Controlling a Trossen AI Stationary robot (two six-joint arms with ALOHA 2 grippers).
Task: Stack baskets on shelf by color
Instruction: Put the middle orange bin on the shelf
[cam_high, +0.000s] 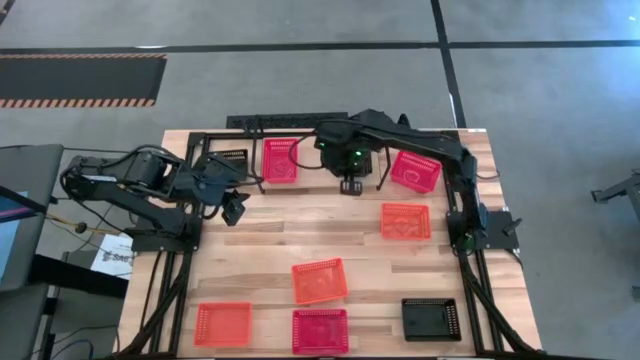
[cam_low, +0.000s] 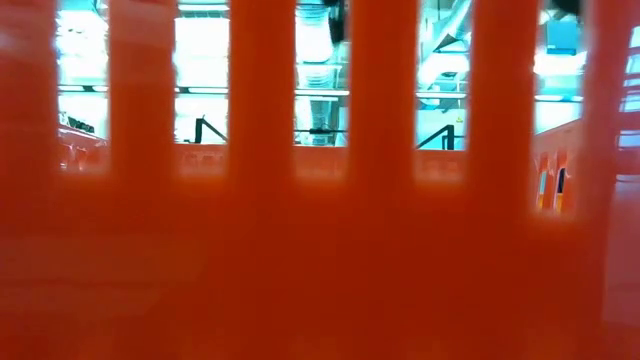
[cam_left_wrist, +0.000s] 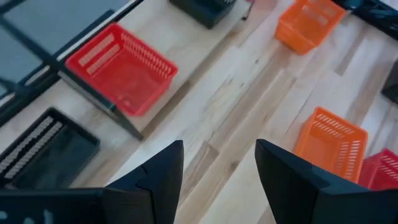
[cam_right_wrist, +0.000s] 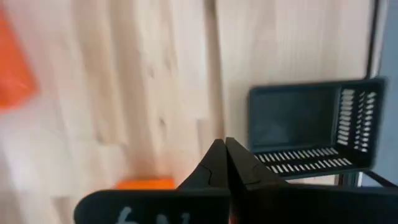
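**A:** so where are we at? From overhead we see the shelf (cam_high: 300, 150) along the table's far edge with a black basket (cam_high: 230, 160) at its left end and a red basket (cam_high: 281, 160) beside it. Another pinkish-red one (cam_high: 415, 171) sits tilted near the right end.

**B:** yep, and the rest are loose on the tabletop (cam_high: 260, 250): two orange baskets (cam_high: 405, 221) (cam_high: 319, 281) mid-table, then orange (cam_high: 223, 324), red (cam_high: 319, 331) and black (cam_high: 431, 319) along the near edge.

**A:** grippers?

**B:** left gripper (cam_high: 234, 208) hovers just off the shelf's left end, jaws partly open, holding nothing. Right gripper (cam_high: 351, 186) hangs in front of the shelf's middle, fingers pressed together, empty too.
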